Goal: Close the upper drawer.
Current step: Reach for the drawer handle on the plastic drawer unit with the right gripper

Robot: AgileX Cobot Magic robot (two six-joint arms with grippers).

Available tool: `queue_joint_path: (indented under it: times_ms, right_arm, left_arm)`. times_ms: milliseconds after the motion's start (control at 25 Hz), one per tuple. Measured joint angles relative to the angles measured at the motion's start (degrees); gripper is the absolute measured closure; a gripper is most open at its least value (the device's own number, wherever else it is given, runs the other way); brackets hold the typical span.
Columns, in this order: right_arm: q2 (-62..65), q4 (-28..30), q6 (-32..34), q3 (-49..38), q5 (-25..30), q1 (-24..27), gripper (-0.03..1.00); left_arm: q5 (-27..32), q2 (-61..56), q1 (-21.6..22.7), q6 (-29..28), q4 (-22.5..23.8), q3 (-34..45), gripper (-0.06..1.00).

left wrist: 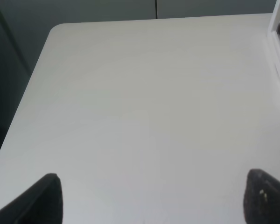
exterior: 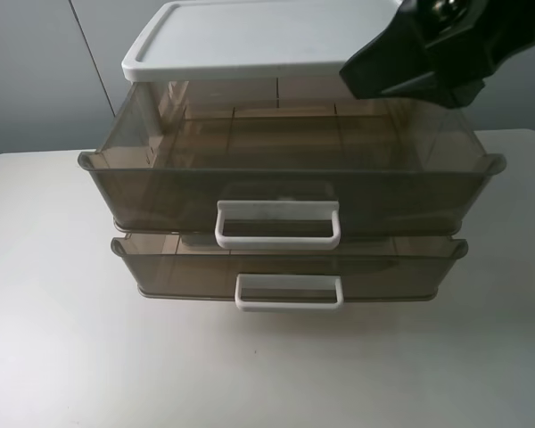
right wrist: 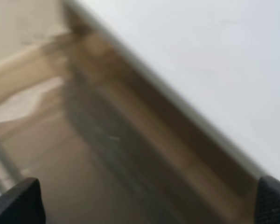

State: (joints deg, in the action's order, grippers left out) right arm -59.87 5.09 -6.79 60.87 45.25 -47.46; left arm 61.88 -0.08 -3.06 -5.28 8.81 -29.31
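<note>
Exterior high is taken first: what is met, front to back?

— Bare tabletop is met, then the lower drawer, drawn out a little. Above it the upper drawer stands drawn well out from under the lid. The right arm is seen over its far right corner.

— How are the tools held?

— The right tool is spread wide with nothing clasped, close over brown plastic and white lid. The left tool is likewise spread, over bare tabletop, with an edge of the cabinet at the rim of its view.

— How would the closing be done well?

— It is judged that the front should be met square, at or beside the handle, and pushed straight back. An off-centre push could skew so wide a drawer and jam it. The lower drawer should be left untouched, and the push ended once the front sits flush under the lid.

— What cannot be made out?

— The right wrist view is blurred, so the exact spot beneath that tool is not settled. The runners are hidden, the left tool is absent from the exterior view, and the lid's near right corner is covered by the arm.
</note>
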Motion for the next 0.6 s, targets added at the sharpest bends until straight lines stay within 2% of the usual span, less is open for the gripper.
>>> queue_joint_path:
  times_ms: [160, 280, 480, 600]
  right_arm:
    - [-3.23, -4.07, -1.34, 0.0, 0.0, -6.43, 0.29]
    - [-5.32, -7.26, -3.32, 0.0, -0.18, -9.46, 0.29]
    - [-8.78, -18.33, -11.98, 0.03, 2.2, -10.62, 0.29]
    - [-10.77, -21.71, -15.66, 0.03, 4.38, -10.75, 0.29]
  left_arm:
    - [0.0, 0.0, 0.0, 0.0, 0.0, 0.0, 0.2]
    - [0.0, 0.0, 0.0, 0.0, 0.0, 0.0, 0.2]
    - [0.0, 0.0, 0.0, -0.11, 0.0, 0.0, 0.2]
    - [0.0, 0.0, 0.0, -0.11, 0.0, 0.0, 0.2]
